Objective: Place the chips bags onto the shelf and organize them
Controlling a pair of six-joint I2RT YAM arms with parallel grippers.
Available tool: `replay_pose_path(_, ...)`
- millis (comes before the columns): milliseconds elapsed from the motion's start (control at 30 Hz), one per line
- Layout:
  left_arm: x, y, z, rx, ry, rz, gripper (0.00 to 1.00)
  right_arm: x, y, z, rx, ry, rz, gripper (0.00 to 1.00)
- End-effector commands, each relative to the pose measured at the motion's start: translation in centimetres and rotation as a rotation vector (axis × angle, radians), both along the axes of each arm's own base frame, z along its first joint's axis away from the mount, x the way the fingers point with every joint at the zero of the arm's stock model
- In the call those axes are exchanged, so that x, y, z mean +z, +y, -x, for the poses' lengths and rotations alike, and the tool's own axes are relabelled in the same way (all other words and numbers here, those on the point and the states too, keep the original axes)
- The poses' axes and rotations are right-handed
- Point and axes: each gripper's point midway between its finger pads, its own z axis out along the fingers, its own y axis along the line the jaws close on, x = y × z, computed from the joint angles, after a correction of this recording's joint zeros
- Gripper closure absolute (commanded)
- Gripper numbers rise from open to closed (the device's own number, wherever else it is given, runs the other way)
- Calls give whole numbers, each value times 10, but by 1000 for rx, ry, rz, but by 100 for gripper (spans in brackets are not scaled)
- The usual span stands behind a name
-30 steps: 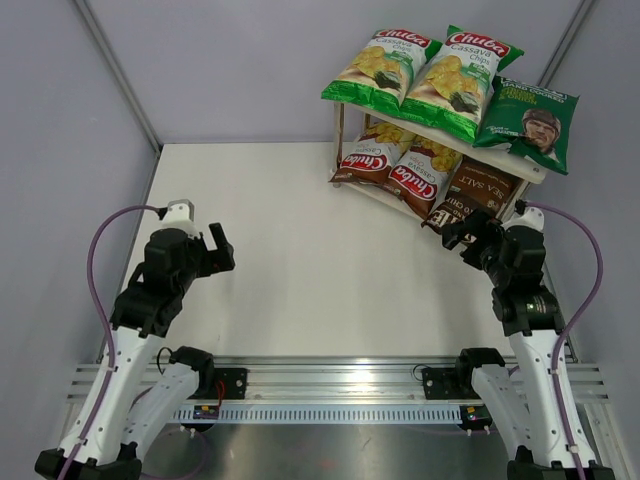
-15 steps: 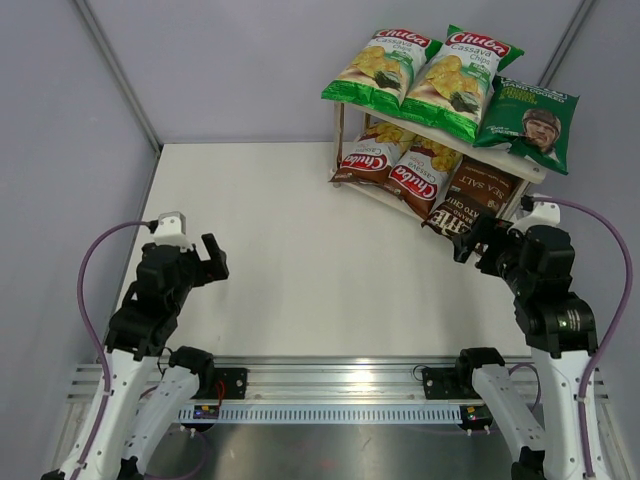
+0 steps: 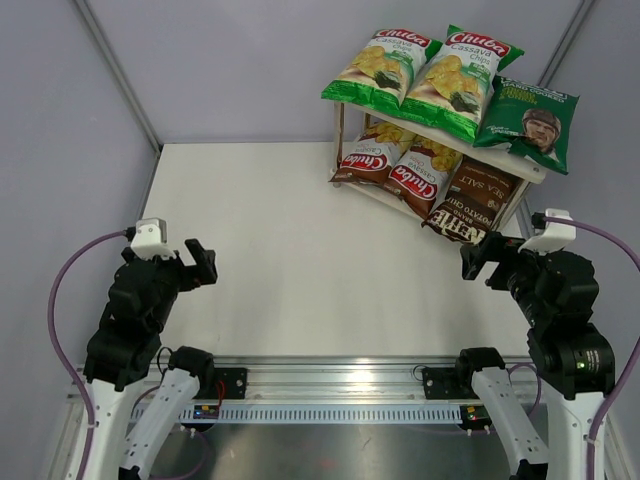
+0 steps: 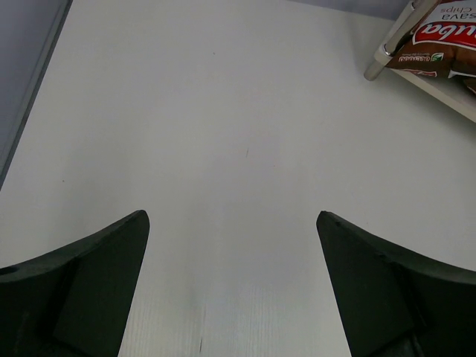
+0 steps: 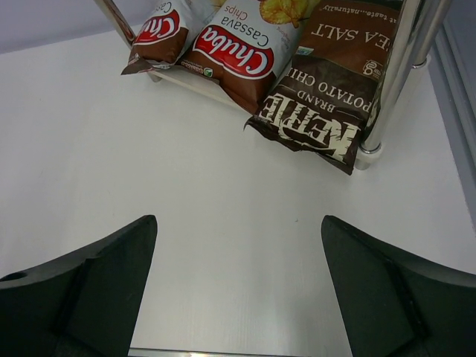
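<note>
The shelf stands at the table's back right. Its top board holds two green Chuba bags and the dark green portrait bag. Its lower board holds two brown-red Chuba bags and the dark brown Kettle bag, whose lower end overhangs the front edge. The right wrist view shows the Kettle bag and a brown-red bag on that board. My left gripper is open and empty at the near left. My right gripper is open and empty, near and below the Kettle bag.
Grey walls enclose the white table. A metal rail runs along the near edge. The shelf's metal post stands beside the Kettle bag. In the left wrist view the shelf's left corner shows at top right.
Both arms have drawn back toward the near edge. The right gripper has moved away from the Kettle bag, which stays on the lower board. The bags have not moved.
</note>
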Motion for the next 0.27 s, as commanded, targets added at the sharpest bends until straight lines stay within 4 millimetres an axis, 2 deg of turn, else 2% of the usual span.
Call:
replay_pose_path(0, 17, 2, 4, -16, -44, -21, 1, 6, 2, -6, 10, -40, 5, 0)
replay_pose_path(233, 20, 0, 1, -15, -57, -9, 1, 9, 0, -7, -2, -50, -5, 0)
